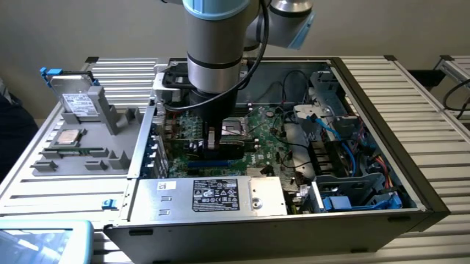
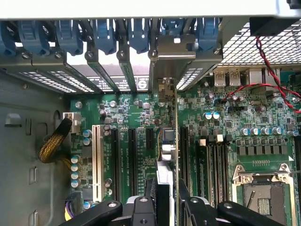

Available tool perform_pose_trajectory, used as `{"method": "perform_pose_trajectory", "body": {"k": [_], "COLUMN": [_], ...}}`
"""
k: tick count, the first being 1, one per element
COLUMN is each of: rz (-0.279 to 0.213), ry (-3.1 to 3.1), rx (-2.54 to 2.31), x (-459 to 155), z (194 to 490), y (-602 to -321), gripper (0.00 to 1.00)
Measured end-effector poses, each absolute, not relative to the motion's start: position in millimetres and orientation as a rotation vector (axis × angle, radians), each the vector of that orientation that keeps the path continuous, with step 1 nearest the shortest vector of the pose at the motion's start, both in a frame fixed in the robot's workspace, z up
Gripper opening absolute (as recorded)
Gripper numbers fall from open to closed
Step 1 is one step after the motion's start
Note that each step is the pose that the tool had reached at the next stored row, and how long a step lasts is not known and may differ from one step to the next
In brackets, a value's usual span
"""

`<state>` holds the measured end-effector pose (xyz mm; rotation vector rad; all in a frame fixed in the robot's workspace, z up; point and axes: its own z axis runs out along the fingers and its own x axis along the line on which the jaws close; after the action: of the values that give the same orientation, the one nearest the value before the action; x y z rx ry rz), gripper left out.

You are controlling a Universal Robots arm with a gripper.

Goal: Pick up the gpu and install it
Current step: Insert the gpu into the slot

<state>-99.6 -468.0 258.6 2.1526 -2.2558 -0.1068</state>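
Since its side panel is off, computer case [image 1: 389, 214]: lies open on the slatted metal worktop [image 1: 433, 99], insides facing up.
Robot arm [image 1: 213, 44]: comes straight down into the case, over the half towards the exterior view's left.
Power supply [image 1: 213, 195]: silver box with a black label, along the near wall of the case.
Motherboard [image 2: 141, 141]: green, flat on the case floor, with a row of black expansion slots, one white slot and the empty processor socket [image 2: 263, 193].
Hard drive [image 1: 77, 102]: silver with a white label, propped in a grey holder outside the case, on the exterior view's left.
gpu [image 2: 165, 155]: stands upright and edge-on above the expansion slots, its metal bracket end up against the rear slot openings. Whether it is fully seated I cannot tell.
Claw [image 2: 165, 207]: pinching the gpu's top edge, one dark finger on each face of the card.
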Motion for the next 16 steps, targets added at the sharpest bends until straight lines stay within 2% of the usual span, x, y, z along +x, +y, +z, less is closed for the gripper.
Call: {"method": "perform_pose_trajectory", "body": {"k": [16], "rz": [-0.107], "ry": [-2.256], "rx": [2.153], "x": [-100.0], "z": [254.4], "y": [-467.7], "gripper": [0.28]}}
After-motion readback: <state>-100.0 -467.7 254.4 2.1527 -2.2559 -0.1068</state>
